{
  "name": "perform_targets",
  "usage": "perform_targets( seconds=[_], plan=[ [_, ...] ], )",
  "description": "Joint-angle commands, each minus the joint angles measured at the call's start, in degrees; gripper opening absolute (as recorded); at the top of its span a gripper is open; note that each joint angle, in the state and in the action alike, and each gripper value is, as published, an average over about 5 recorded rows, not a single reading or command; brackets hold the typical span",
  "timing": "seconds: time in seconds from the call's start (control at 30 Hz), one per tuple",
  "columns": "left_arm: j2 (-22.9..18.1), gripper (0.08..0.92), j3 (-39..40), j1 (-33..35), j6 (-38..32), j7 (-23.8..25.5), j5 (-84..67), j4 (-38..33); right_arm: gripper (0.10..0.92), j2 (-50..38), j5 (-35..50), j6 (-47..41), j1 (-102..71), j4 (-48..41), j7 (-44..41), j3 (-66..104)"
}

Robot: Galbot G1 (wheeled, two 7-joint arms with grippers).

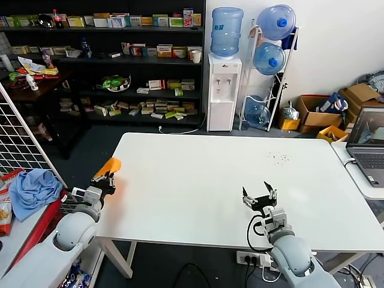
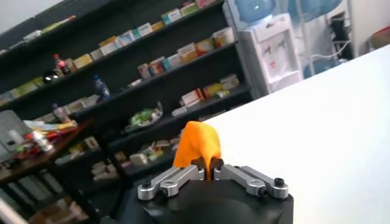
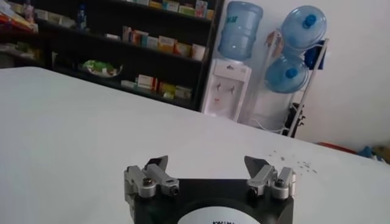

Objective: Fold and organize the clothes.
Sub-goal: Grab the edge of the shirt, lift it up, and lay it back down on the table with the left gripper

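My left gripper (image 1: 107, 178) is at the left edge of the white table (image 1: 198, 186), shut on a pinch of the bright orange T-shirt (image 1: 108, 166). Only a small orange peak of the shirt shows above the fingers; it also shows in the left wrist view (image 2: 198, 143), pinched between the shut fingertips (image 2: 208, 167). The rest of the shirt is hidden below the table edge. My right gripper (image 1: 260, 195) is open and empty, low over the table near its front right; in the right wrist view (image 3: 207, 168) its jaws stand wide apart over bare tabletop.
A light blue cloth (image 1: 33, 189) lies on a side stand at the left beside a wire grid panel (image 1: 18, 144). A laptop (image 1: 367, 144) sits at the right. Shelves (image 1: 120, 60) and a water dispenser (image 1: 223, 90) stand behind the table.
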Motion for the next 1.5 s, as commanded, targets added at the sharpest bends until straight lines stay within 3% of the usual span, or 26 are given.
perform_targets(
  seconds=[0.03,0.63,0.83,1.0,1.17,1.5],
  plan=[
    [-9.6,0.131,7.3,1.6,1.1,-2.8,-0.9,-5.2,0.823,-1.5,0.2,0.0,-0.3,-0.2,-0.6,0.1],
    [-36.1,0.131,15.9,-5.6,-3.3,-4.5,4.7,10.4,0.823,-2.9,-0.5,2.2,-2.8,-1.4,-1.8,3.2],
    [-43.4,0.131,15.8,-7.1,-5.8,-4.7,6.6,15.8,0.823,-3.4,-0.6,2.9,-3.5,-2.2,-1.8,4.2],
    [-47.6,0.131,15.0,-8.0,-12.2,-3.6,5.5,19.7,0.823,-3.4,-0.7,3.2,-3.7,-2.6,-1.8,4.3],
    [-47.6,0.199,13.9,-7.5,-20.9,-1.5,5.1,20.9,0.823,-3.7,-0.5,3.0,-3.2,-2.7,-1.7,4.2],
    [-37.2,0.484,12.0,-3.2,-26.9,2.6,6.4,10.1,0.823,-3.6,3.5,2.9,-3.4,-1.8,-6.4,4.7]
  ],
)
